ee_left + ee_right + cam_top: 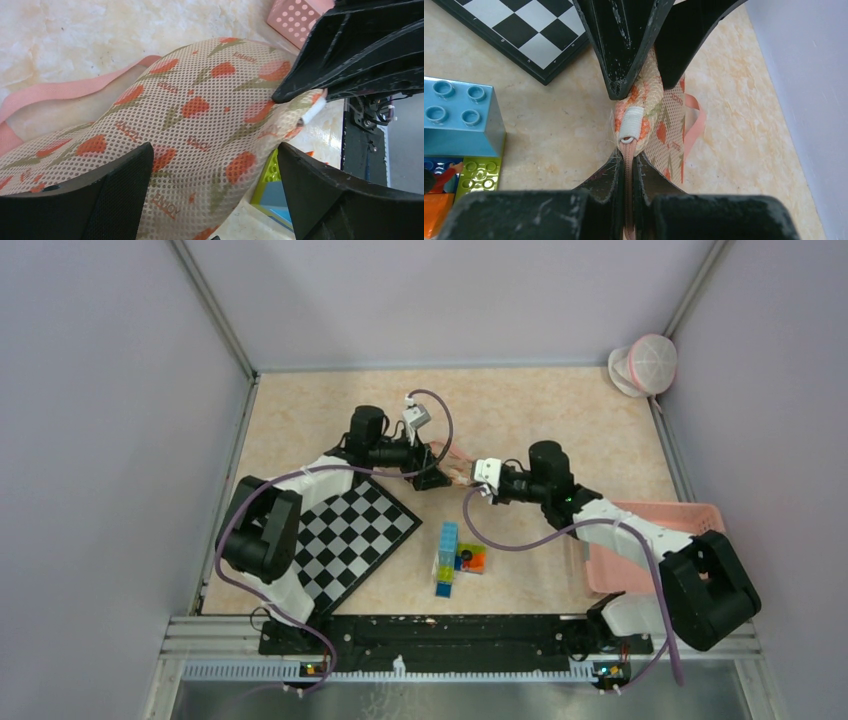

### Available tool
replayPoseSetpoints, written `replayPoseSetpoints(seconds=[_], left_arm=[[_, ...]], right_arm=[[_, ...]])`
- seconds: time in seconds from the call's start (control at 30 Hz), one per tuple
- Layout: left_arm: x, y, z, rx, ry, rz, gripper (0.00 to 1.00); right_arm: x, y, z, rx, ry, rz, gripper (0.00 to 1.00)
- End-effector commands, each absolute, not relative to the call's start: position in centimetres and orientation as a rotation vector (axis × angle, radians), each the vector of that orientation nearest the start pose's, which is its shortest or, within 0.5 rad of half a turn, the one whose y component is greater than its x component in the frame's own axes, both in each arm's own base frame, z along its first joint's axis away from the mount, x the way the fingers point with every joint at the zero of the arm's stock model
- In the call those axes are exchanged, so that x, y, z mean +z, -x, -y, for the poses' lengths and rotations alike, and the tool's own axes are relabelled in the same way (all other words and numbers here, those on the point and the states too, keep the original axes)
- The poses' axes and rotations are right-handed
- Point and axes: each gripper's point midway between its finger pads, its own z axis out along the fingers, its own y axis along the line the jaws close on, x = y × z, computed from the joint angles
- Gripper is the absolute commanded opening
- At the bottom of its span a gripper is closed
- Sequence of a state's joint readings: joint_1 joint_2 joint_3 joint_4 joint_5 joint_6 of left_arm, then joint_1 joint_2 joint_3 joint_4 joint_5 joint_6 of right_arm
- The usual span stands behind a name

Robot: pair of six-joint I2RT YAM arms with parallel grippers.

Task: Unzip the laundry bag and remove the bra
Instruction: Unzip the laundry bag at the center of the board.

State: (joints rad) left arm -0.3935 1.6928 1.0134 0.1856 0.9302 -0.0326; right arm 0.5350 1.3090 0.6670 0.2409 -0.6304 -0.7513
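The laundry bag is pale mesh printed with red tulips, and it lies bunched at mid-table between my two grippers. My left gripper is open, its fingers standing wide on either side of the bag's body. My right gripper is shut on the pink zipper pull, just under the white zipper end. In the top view the left gripper and right gripper face each other closely. A pink strap trails beside the bag. The bra is hidden.
A flat chessboard lies to the front left. Stacked toy bricks stand just in front of the grippers. A pink perforated basket sits at the right edge. A pink-and-white round object rests in the back right corner. Walls enclose three sides.
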Motion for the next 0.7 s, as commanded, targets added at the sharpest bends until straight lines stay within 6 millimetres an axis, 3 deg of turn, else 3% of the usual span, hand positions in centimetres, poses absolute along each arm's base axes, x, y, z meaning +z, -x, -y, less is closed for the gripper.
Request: replayPoseSetpoints(seconds=[0.0,0.3,0.67], left_arm=[[15.9,-34.1,29.8,-1.209,-0.930,-1.779,0.96],[17.1,-32.6,30.9,-1.321,-0.932,-1.740,0.94],[16.3,-34.0,30.6,-1.285,-0.855,-1.796,0.87]], right_arm=[[18.1,-28.3,-27.6,0.498,1.420,-1.145,0.00],[17.9,-28.1,-27.6,0.502,1.428,-1.140,0.00],[18.1,-27.7,-27.5,0.505,1.432,-1.131,0.00]])
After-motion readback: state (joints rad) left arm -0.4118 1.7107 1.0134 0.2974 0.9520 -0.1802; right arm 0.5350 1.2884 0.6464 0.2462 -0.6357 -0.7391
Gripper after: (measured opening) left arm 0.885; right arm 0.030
